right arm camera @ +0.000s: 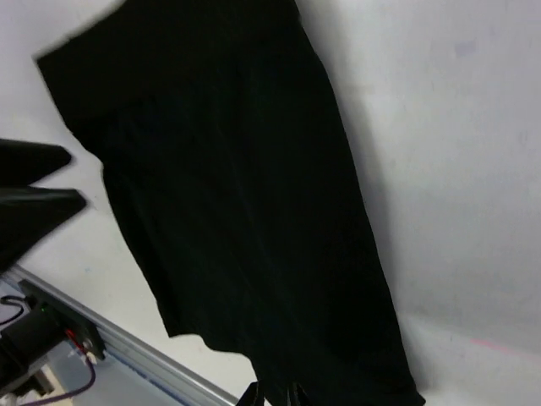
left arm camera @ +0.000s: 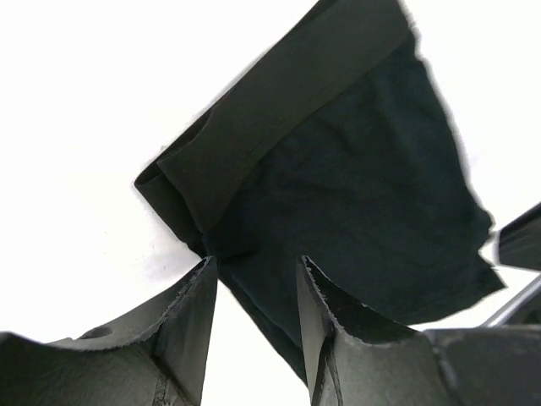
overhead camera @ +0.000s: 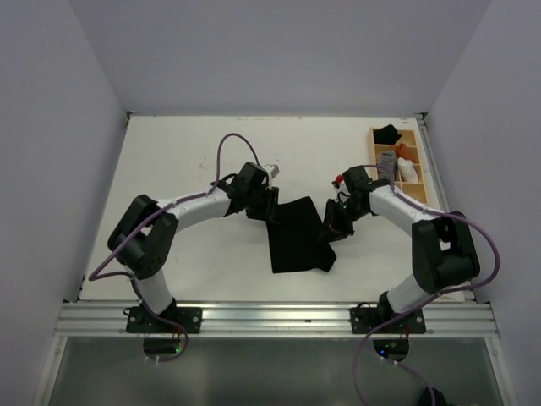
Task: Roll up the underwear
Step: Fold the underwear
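Note:
The black underwear (overhead camera: 297, 238) lies mostly flat in the middle of the white table, its waistband folded along the far edge. It fills the left wrist view (left arm camera: 355, 169) and the right wrist view (right arm camera: 245, 203). My left gripper (overhead camera: 269, 208) is at its far left corner. Its jaws (left arm camera: 255, 266) stand apart, with the garment's corner and edge running between them. My right gripper (overhead camera: 331, 227) is at the garment's right edge. Only its fingertips (right arm camera: 275, 396) show, close together above the fabric and holding nothing.
A wooden divided tray (overhead camera: 420, 161) stands at the back right and holds a black roll (overhead camera: 387, 134), a grey striped roll (overhead camera: 387, 161) and a white roll (overhead camera: 408, 170). A metal rail (overhead camera: 279, 317) runs along the near edge. Walls close in the left, right and back.

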`<state>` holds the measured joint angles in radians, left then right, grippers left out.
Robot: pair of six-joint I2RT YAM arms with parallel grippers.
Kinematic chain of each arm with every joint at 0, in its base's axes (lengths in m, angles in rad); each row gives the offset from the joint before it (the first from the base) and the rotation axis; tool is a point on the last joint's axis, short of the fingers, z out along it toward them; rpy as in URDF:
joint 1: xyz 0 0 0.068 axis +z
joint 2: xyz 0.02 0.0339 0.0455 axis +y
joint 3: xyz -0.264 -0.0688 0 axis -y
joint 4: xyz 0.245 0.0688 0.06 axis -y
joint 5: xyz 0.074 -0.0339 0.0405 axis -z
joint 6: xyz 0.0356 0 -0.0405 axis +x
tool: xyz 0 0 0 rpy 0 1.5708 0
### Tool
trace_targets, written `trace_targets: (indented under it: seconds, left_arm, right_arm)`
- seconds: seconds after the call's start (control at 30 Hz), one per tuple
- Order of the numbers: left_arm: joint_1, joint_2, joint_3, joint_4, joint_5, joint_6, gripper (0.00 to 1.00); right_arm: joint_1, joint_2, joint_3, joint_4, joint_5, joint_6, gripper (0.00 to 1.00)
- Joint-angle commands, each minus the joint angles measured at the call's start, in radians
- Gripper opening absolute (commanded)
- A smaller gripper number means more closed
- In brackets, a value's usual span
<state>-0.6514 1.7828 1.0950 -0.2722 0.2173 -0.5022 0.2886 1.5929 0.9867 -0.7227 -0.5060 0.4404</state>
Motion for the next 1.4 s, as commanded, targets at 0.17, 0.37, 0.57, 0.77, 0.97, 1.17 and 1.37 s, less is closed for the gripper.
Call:
trace_targets:
  seconds: [0.17, 0.37, 0.57, 0.77, 0.97, 1.17, 1.37]
  left_arm:
    - [-0.016, -0.174, 0.003, -0.01, 0.08, -0.031, 0.46]
    - [-0.051, -0.201, -0.165, 0.186, 0.206, -0.145, 0.41]
    - [-0.105, -0.175, -0.296, 0.312, 0.192, -0.231, 0.41]
    - [-0.122, -0.135, -0.342, 0.274, 0.126, -0.202, 0.4]
    - [-0.122, -0.144, -0.386, 0.225, 0.097, -0.193, 0.41]
    - [-0.122, -0.21, -0.362, 0.157, 0.1, -0.242, 0.46]
    - [-0.114, -0.278, -0.095, -0.014, 0.038, -0.185, 0.56]
  right_arm:
    - [0.004, -0.117, -0.144, 0.062, -0.103, 0.035, 0.21]
    - [0.007, -0.123, -0.247, 0.121, -0.151, 0.063, 0.21]
    - [0.007, -0.154, -0.361, 0.17, -0.098, 0.122, 0.21]
    - [0.007, -0.183, -0.379, 0.128, -0.002, 0.124, 0.21]
    - [0.006, -0.166, -0.365, 0.083, 0.093, 0.116, 0.21]
    - [0.004, -0.162, -0.309, 0.007, 0.17, 0.094, 0.21]
    - [0.009, -0.163, -0.185, -0.121, 0.308, 0.05, 0.21]
